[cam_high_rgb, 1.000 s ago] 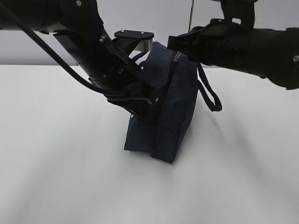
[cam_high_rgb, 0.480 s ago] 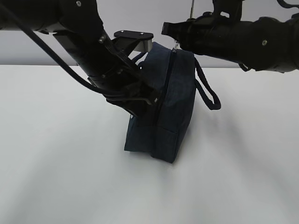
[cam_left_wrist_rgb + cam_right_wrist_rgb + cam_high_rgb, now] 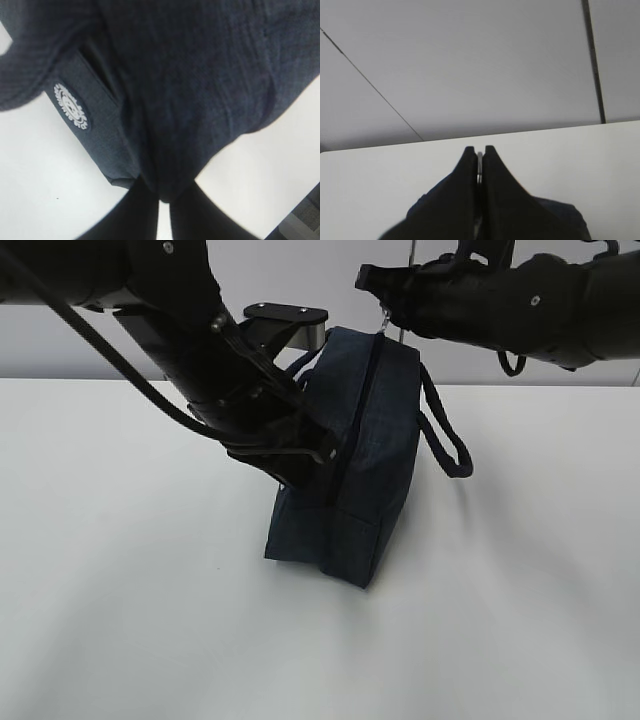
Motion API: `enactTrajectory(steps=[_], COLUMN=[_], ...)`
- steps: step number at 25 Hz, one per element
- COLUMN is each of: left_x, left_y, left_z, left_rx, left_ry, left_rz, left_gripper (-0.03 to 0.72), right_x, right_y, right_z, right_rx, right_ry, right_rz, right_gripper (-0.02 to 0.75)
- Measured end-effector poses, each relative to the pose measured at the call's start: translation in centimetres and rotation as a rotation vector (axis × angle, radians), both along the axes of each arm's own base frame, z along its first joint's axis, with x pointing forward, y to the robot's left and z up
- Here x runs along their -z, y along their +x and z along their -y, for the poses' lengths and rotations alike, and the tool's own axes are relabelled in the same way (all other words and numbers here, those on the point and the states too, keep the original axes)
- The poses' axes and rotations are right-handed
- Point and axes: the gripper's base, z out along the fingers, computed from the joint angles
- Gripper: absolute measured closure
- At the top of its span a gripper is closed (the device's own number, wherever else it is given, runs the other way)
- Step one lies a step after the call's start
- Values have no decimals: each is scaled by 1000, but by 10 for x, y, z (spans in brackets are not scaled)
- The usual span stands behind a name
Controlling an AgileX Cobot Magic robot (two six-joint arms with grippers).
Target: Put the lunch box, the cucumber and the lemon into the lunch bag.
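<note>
The dark navy lunch bag (image 3: 365, 480) stands on end in the middle of the white table. My left gripper (image 3: 318, 455) is shut on a fold of the bag's side fabric. In the left wrist view the cloth fills the frame, with the round white logo (image 3: 71, 106) at the left and the left gripper (image 3: 165, 199) pinching the cloth at the bottom. My right gripper (image 3: 385, 318) is above the bag's top edge, shut on the zipper's metal ring pull (image 3: 479, 162), which shows between its fingertips (image 3: 469, 152). The lunch box, the cucumber and the lemon are out of view.
One loop handle (image 3: 447, 438) hangs off the bag's right side. The white table (image 3: 120, 620) stretches all round the bag, and a grey wall (image 3: 470, 60) stands behind it. Both black arms reach the bag from opposite sides.
My right gripper has moved across at the same height with the zipper pull in it, and its arm has swung with it. The left gripper and the bag's base have stayed put.
</note>
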Motion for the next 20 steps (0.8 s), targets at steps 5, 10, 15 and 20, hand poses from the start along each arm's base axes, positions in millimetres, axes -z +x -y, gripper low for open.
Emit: enactTrajectory(steps=[5,10,15,20], left_x=[0,0,0,1], left_y=[0,0,0,0], left_z=[0,0,0,0], left_rx=[1,1,2,4], left_ry=[1,1,3,5], left_rz=[3,3,4,1], left_gripper=[691,691,691,691], right_x=[3,13,23,29], right_y=[22,44,62,70], right_z=[-5,-3,4,8], right_rx=[1,4,11,1], right_ry=[16,21,26,23], right_rz=[-9,-47,-93,-144], right_gripper=[738,738,738,738])
